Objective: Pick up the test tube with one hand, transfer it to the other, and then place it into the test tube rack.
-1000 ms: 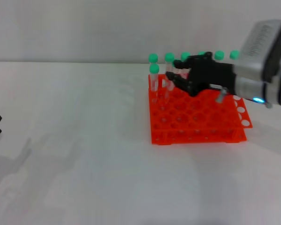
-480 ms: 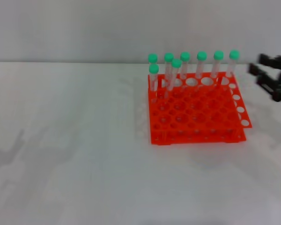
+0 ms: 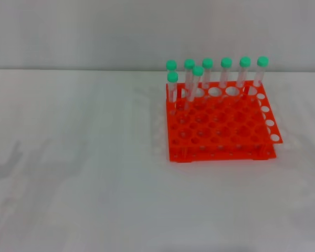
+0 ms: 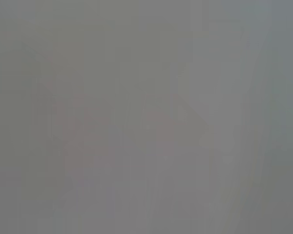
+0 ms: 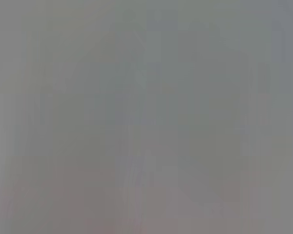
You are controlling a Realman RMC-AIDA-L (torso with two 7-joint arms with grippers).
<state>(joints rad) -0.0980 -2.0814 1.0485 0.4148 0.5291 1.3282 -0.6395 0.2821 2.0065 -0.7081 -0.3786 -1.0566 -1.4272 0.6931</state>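
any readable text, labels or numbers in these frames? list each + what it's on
None readable.
test tube rack: orange-red, no print, numbers or markings visible on its top grid or sides.
test tubes: eight with green caps standing in the rack, no labels or graduation marks legible.
table: plain white, no signs.
Both wrist views: show nothing distinct, so no text can be read there.
Neither gripper is in view.

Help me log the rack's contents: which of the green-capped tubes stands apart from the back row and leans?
The test tube in the test tube rack, one row in front of the back row, near the left end. It tilts, its cap lower than the back row's caps; the others stand roughly upright.
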